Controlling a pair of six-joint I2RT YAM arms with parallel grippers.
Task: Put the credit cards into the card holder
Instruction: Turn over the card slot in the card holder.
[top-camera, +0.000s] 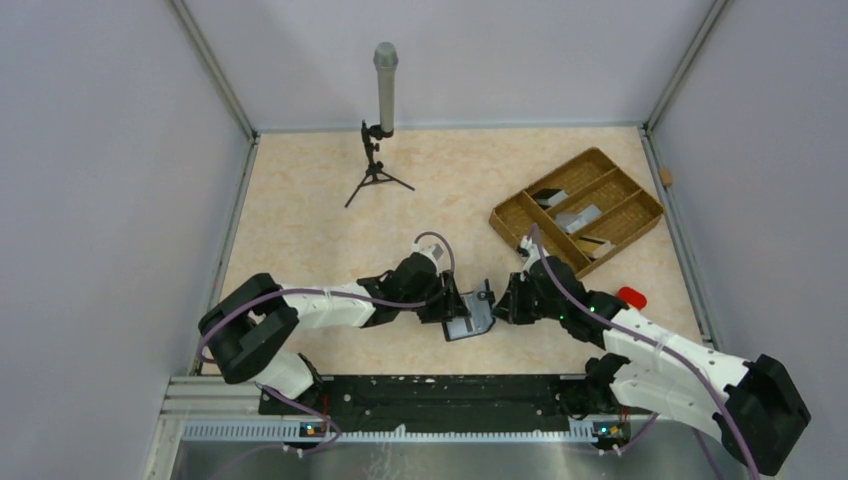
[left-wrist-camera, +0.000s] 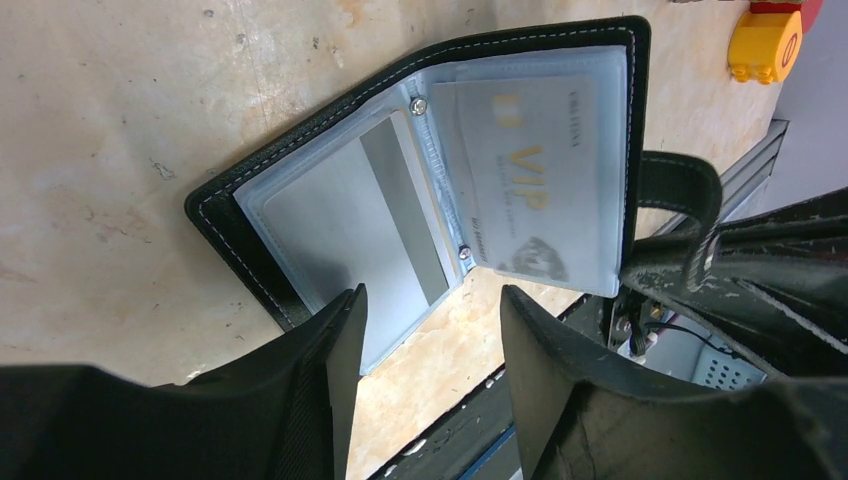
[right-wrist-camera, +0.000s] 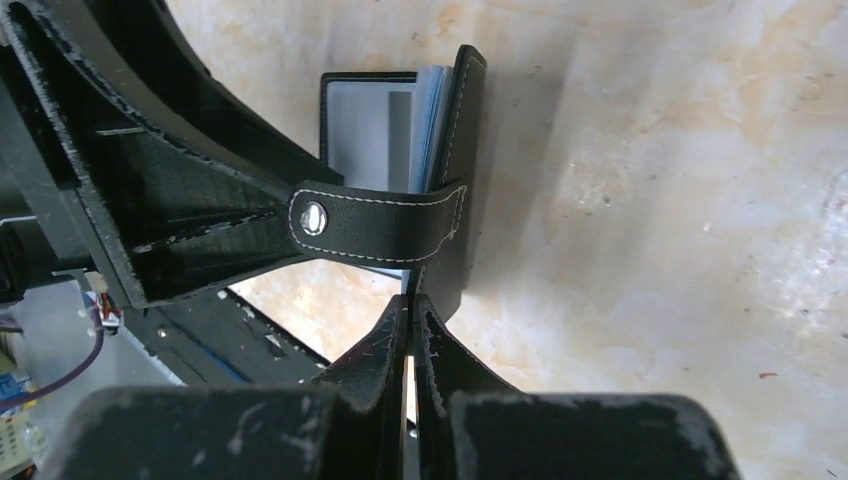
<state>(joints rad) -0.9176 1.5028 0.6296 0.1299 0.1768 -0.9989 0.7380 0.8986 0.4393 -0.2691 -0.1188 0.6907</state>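
Note:
The card holder (top-camera: 468, 318) is a black bifold wallet held open between my two grippers. In the left wrist view its left clear sleeve holds a grey credit card (left-wrist-camera: 370, 215) with a dark stripe. The right sleeve holds a pale VIP card (left-wrist-camera: 535, 170). My left gripper (left-wrist-camera: 430, 335) hovers open over the card holder's near edge, with nothing between its fingers. My right gripper (right-wrist-camera: 408, 305) is shut on the edge of the card holder's cover (right-wrist-camera: 462, 150), just below the clasp tab (right-wrist-camera: 385, 222). More grey cards (top-camera: 583, 217) lie in the woven tray.
A brown woven divided tray (top-camera: 628, 190) stands at the back right. A microphone on a small tripod (top-camera: 383, 100) stands at the back centre. A red object (top-camera: 631, 297) lies beside the right arm, and a yellow and red piece (left-wrist-camera: 765, 40) shows in the left wrist view.

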